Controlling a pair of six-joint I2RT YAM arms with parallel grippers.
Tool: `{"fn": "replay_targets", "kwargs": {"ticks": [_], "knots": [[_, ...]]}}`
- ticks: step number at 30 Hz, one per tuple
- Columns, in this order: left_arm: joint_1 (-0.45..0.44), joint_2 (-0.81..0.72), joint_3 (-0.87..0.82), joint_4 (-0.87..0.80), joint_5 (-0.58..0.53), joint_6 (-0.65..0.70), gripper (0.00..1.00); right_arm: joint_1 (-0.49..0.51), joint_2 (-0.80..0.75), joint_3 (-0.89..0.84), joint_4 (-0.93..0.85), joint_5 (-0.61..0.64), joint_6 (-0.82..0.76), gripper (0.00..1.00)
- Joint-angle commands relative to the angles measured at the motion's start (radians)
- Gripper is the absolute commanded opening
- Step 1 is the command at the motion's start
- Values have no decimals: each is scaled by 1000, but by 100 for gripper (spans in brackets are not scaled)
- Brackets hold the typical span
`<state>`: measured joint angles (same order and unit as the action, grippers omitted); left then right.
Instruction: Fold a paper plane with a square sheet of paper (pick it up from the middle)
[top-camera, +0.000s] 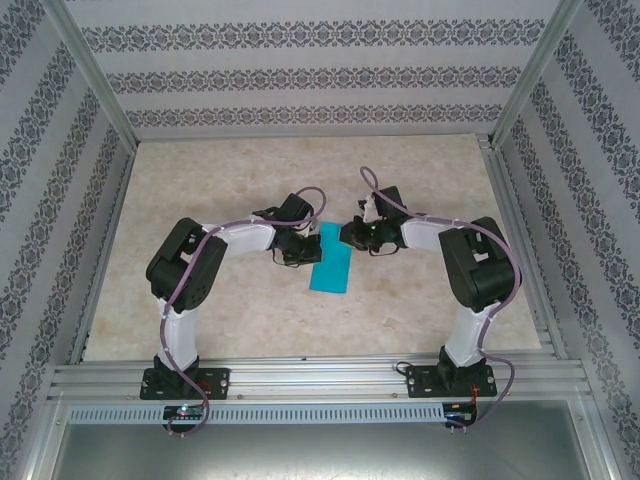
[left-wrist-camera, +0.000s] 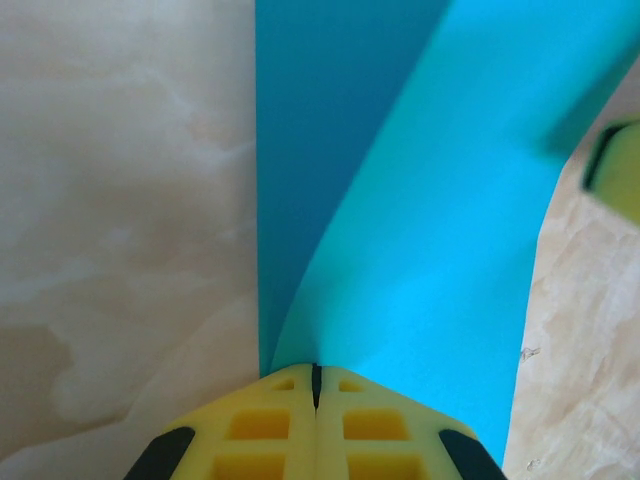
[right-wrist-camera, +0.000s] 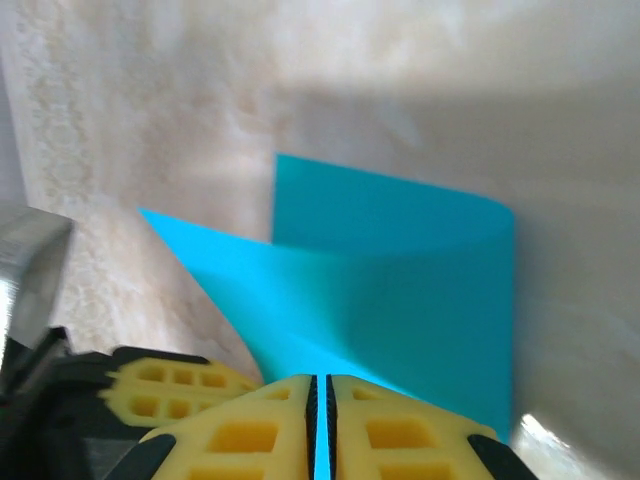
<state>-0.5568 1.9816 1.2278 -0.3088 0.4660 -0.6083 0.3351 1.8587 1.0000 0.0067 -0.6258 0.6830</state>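
The square sheet of paper (top-camera: 332, 263) is teal-blue and lies mid-table, a rectangular outline rather than a pointed dart. My left gripper (top-camera: 299, 250) is at its left edge and my right gripper (top-camera: 356, 236) at its upper right corner. In the left wrist view the left gripper (left-wrist-camera: 316, 372) is shut on the sheet (left-wrist-camera: 440, 240), whose lighter flap rises over a darker layer. In the right wrist view the right gripper (right-wrist-camera: 320, 381) is slightly open with the sheet (right-wrist-camera: 400, 280) showing between its pads. The sheet curls upward there. The left gripper's yellow fingers (right-wrist-camera: 170, 385) sit just beside it.
A beige marbled tabletop (top-camera: 200, 190) is ringed by an aluminium frame (top-camera: 310, 375) in front and patterned walls (top-camera: 300, 70) behind and at the sides. Both arms bend inward from their bases toward the middle.
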Motion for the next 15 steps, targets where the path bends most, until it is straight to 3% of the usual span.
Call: {"fn": "replay_targets", "kwargs": {"ticks": [1,15], "knots": [[-16,52,-21,-121,-58,21,0,-15,3,37,-14,-24,3,15],[-16,49,-31,-110,-56,16,0,-12,112,5,-54,70,-24,15]]}}
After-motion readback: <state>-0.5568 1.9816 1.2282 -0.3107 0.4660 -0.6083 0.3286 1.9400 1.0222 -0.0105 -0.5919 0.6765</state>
